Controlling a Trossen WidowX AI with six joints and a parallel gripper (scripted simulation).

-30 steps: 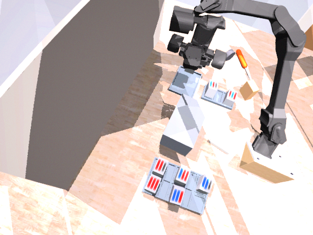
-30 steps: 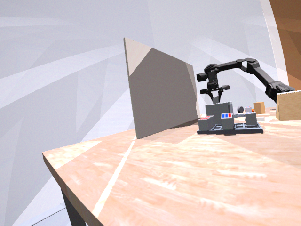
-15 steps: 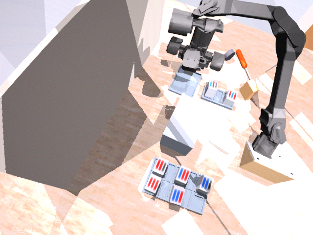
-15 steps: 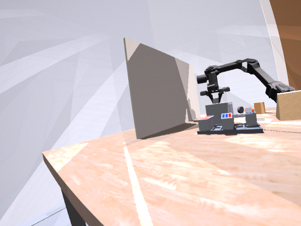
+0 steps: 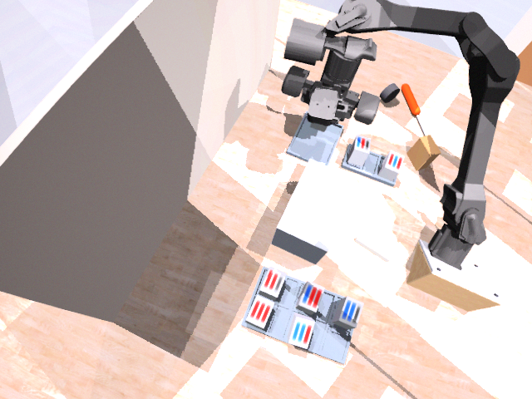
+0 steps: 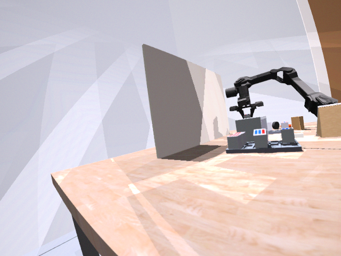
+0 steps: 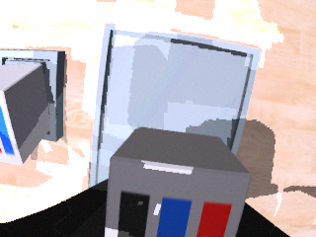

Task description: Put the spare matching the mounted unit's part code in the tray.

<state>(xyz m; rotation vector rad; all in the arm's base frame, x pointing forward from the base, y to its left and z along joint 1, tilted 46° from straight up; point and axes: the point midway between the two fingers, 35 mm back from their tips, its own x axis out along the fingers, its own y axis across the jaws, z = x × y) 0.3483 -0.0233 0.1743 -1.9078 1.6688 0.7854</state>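
At the left I have a tall upright panel (image 5: 94,171) (image 6: 176,104). Moving right, a compartment tray (image 5: 281,319) (image 6: 264,150) sits on the near side with five striped blocks: two all red (image 5: 260,312) at its left, one blue, blue and dark (image 5: 348,312) at its right, the others between. Farther away, a pale box (image 5: 298,245) (image 6: 248,128) stands between that tray and the shallow blue-grey tray (image 5: 320,148) (image 7: 173,89). My gripper (image 5: 324,118) (image 6: 246,113) (image 7: 170,190) is over the far part of the shallow tray, closed on a grey spare (image 6: 246,116) (image 7: 178,188); from the wrist I read its stripes as black, blue, red. The spare is up between the fingers, so I haven't released it. Just right of the shallow tray, a small holder (image 5: 367,173) (image 7: 60,99) carries two more striped blocks. Beyond it I see a dark round piece (image 5: 389,92) (image 6: 275,125), then an orange-handled screwdriver (image 5: 410,99), its shaft pointing toward a wooden block (image 5: 423,152) (image 6: 297,122). At the right, my arm stands on a wood-sided base (image 5: 446,285) (image 6: 329,121). I can't make out the mounted unit's code.
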